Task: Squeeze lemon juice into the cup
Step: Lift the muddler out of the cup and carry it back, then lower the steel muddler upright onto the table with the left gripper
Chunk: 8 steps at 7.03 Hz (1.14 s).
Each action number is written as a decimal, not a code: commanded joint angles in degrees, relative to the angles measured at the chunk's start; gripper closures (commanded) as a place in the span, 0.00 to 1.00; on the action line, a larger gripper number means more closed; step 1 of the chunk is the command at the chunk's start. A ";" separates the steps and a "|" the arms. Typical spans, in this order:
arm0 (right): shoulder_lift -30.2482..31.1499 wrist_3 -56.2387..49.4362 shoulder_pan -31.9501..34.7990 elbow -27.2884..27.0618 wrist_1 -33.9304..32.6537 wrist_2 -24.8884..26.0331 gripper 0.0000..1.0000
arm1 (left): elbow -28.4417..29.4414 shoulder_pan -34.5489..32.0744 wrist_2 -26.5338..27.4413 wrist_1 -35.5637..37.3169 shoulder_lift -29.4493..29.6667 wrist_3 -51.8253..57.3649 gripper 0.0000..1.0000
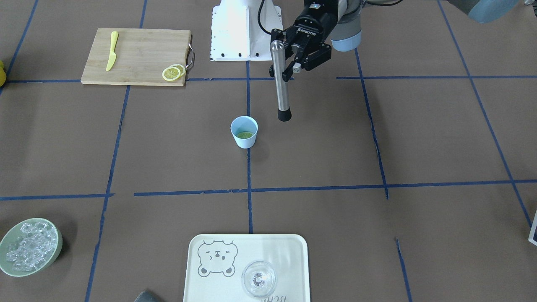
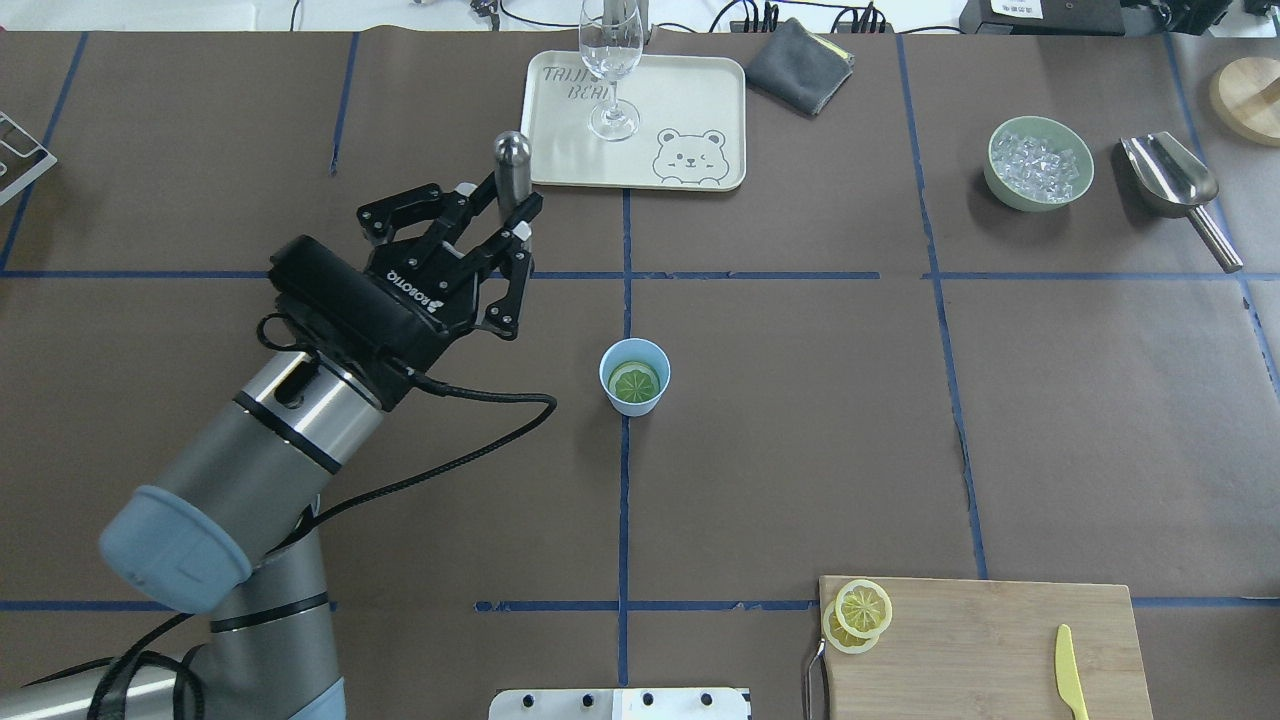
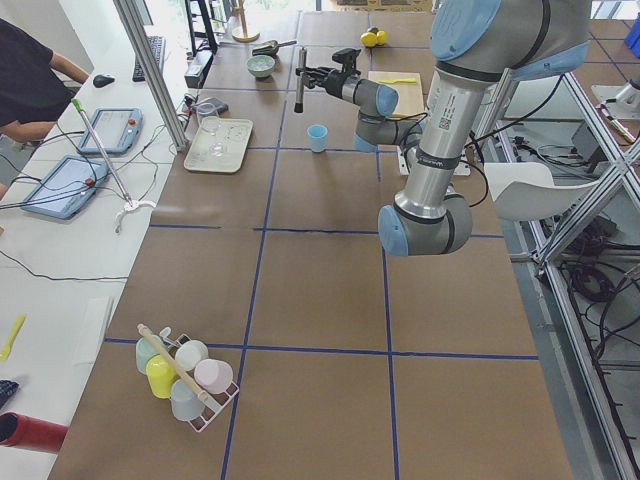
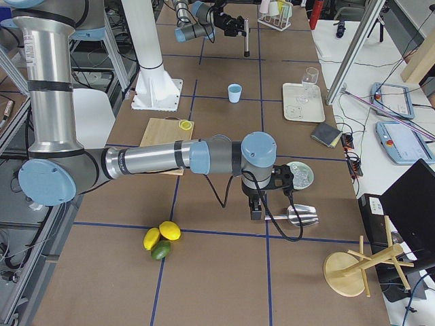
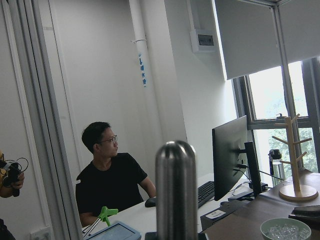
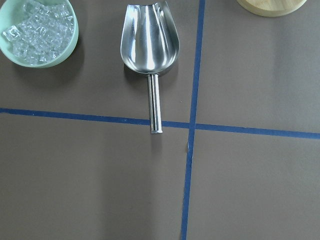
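Observation:
The pale blue cup (image 2: 634, 376) stands at the table's middle, also in the front-facing view (image 1: 244, 131). One lemon slice (image 2: 635, 381) lies flat inside it. Two more lemon slices (image 2: 858, 612) lie on the cutting board's corner. My left gripper (image 2: 510, 208) is shut on an upright steel muddler (image 1: 280, 79). Its black tip (image 1: 284, 115) hangs above the table beside the cup, not over it. The muddler's top shows in the left wrist view (image 5: 176, 190). My right gripper (image 4: 256, 204) shows only in the exterior right view, over the scoop; it is open.
A wooden cutting board (image 2: 990, 650) with a yellow knife (image 2: 1068, 672) sits near the robot's right. A green bowl of ice (image 2: 1038, 162) and a steel scoop (image 6: 150, 47) are far right. A tray (image 2: 690, 100) with a clear glass (image 2: 610, 60) and a grey cloth (image 2: 798, 64) lie at the far edge.

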<state>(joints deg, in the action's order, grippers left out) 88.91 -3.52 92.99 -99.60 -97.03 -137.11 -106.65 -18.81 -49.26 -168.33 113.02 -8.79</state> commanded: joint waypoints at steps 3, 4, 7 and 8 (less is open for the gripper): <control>0.56 -0.09 0.00 -0.07 0.00 0.00 0.00 | -10.31 0.79 -0.31 0.20 -16.04 -2.98 1.00; 0.74 -0.09 0.00 -0.16 0.00 0.00 0.00 | -11.11 0.97 -0.75 0.46 -16.77 -6.64 1.00; 1.00 -0.26 0.00 -0.24 0.09 0.09 0.00 | -26.61 0.88 -12.75 23.71 -17.04 -18.41 1.00; 1.00 -0.26 0.00 -0.51 0.00 0.17 0.00 | -29.46 0.80 -15.14 31.67 -16.95 -21.24 1.00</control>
<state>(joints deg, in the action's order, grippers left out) 89.85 -3.77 92.99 -99.90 -96.97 -137.00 -131.20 -17.93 -60.91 -147.06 96.04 -26.09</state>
